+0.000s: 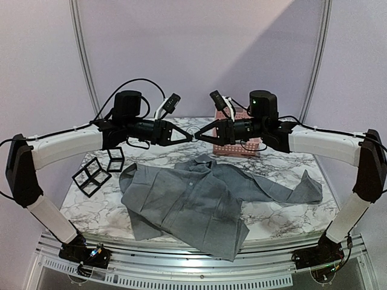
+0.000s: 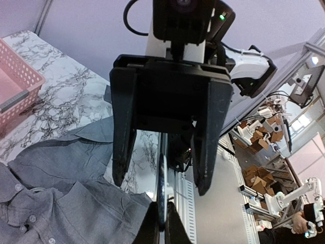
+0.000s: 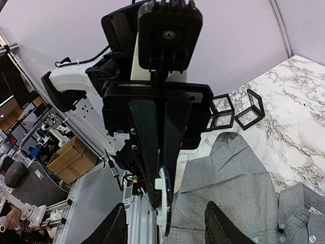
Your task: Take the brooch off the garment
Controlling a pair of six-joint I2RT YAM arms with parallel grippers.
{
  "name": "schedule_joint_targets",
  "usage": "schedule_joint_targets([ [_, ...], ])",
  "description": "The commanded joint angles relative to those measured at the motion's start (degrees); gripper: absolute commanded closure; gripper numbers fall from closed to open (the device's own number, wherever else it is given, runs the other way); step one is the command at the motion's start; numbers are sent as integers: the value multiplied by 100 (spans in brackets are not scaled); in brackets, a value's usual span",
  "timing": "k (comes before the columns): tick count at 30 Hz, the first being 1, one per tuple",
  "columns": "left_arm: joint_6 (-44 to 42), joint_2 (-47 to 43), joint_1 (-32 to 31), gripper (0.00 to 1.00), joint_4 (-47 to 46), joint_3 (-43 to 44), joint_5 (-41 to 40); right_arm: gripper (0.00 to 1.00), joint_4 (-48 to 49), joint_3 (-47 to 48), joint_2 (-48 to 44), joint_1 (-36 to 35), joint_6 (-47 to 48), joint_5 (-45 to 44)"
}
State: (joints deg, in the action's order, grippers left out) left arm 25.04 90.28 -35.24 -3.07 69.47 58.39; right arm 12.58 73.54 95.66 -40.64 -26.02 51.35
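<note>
So the left gripper (image 2: 161, 230) had its fingers pressed together on the brooch (image 3: 163, 202), a thin little disc seen edge-on. It was held up in the air at the centre of the overhead view, clear of the cloth. Facing it tip to tip, the right gripper (image 3: 165, 226) had its fingers spread, one on either side of the disc, not touching it as far as I could tell. Below both, the garment (image 1: 187, 199) lay rumpled across the middle of the marble table (image 1: 284, 220), with the pink basket (image 1: 247, 147) behind it and the black wire cubes (image 1: 92, 175) at left. My guess on handling: the brooch looked light, stiff and probably slick, so easy to flick out of a pinch. I'd take it flat face to flat face on the free half of the disc, closing slowly. Couldn't make out whether a pin stuck out the back. The garment's floppy and would drag along if anything snagged.
</note>
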Motion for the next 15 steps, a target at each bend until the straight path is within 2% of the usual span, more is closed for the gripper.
schedule_joint_targets([
  [1, -115, 187, -26, 100, 255, 174, -41, 49, -200, 82, 64, -66, 173, 84],
  [5, -112, 213, -26, 100, 264, 189, 0, 49, -238, 99, 88, -73, 194, 32],
  [15, -120, 184, -26, 100, 272, 189, -14, 58, -317, 196, 220, -82, 194, -54],
])
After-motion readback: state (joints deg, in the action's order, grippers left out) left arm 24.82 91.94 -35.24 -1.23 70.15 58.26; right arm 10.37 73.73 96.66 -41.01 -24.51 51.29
